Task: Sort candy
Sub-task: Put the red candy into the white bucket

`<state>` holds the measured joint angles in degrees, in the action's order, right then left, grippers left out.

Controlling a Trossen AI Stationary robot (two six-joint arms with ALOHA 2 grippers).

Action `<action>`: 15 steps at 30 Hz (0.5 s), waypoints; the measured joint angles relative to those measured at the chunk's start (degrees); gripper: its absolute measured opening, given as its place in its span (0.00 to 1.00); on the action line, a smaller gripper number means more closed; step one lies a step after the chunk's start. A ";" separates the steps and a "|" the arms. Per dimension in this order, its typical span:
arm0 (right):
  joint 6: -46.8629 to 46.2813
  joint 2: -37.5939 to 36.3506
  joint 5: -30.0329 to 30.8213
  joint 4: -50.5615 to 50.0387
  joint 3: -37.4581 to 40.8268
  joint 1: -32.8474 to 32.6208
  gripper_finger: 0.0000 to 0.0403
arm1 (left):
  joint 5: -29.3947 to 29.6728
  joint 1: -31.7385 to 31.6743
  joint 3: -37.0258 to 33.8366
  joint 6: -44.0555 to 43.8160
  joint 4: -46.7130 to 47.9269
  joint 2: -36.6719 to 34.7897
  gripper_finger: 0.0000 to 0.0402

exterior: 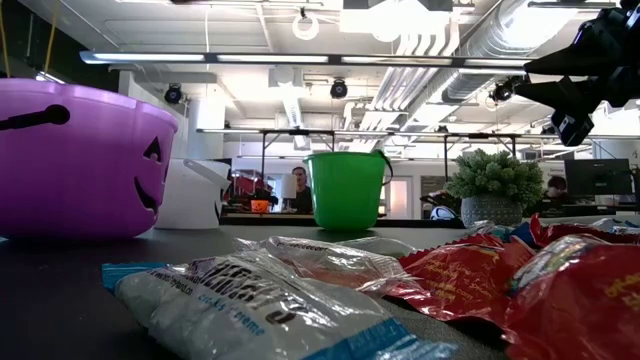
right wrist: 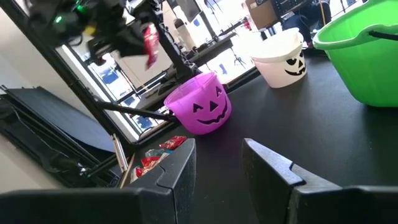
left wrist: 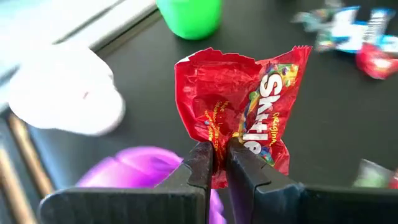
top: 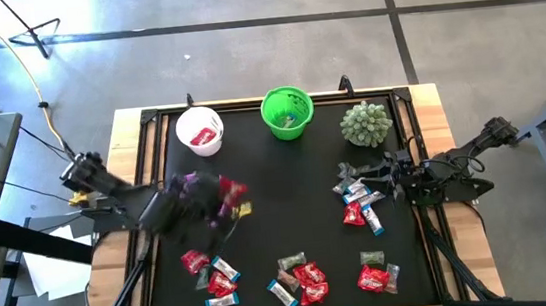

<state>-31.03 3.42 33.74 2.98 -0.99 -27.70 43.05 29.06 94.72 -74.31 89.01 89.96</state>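
Looking down over the big black tabletop mat (top: 287,197) with its pale wooden frame, largest stuff first. Three small plastic buckets: the purple jack-o'-lantern bucket (right wrist: 200,109) sits at about 9 o'clock from the mat's middle, the white jack-o'-lantern bucket (top: 199,130) is up at 11 o'clock with something red inside it, and the bright green bucket (top: 286,112) is at 12 o'clock. A spiky pale-green ball plant (top: 366,123) in a grey pot is at roughly 1 o'clock.

My left gripper (left wrist: 217,163) hangs above the purple bucket, jaws pinched nearly together on a shiny red crinkled Skittles packet (left wrist: 239,112), gripped by its lower edge so the wrapper fans out past my fingertips. It's clear of the mat, up in the air.

My right gripper (right wrist: 219,157) is over at 3 o'clock near the mat's edge, jaws apart with nothing between them, right by a little heap of sweets.

The rest of the loose wrapped candy (top: 300,281), in red, silvery blue-white and dark wrappers, lies in clumps along the near edge from 7 to 5 o'clock, plus that cluster at 3 o'clock. From table height some packets fill the foreground, the front one clear enough to read "Hershey's".
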 joint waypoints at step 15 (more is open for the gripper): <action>0.00 0.00 -0.17 0.00 -0.02 0.00 0.31 | 0.37 -32.56 -0.04 32.94 -0.56 -1.86 0.05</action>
<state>-31.04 3.42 33.56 2.98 -1.02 -27.70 43.42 -3.51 94.67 -41.37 88.45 88.10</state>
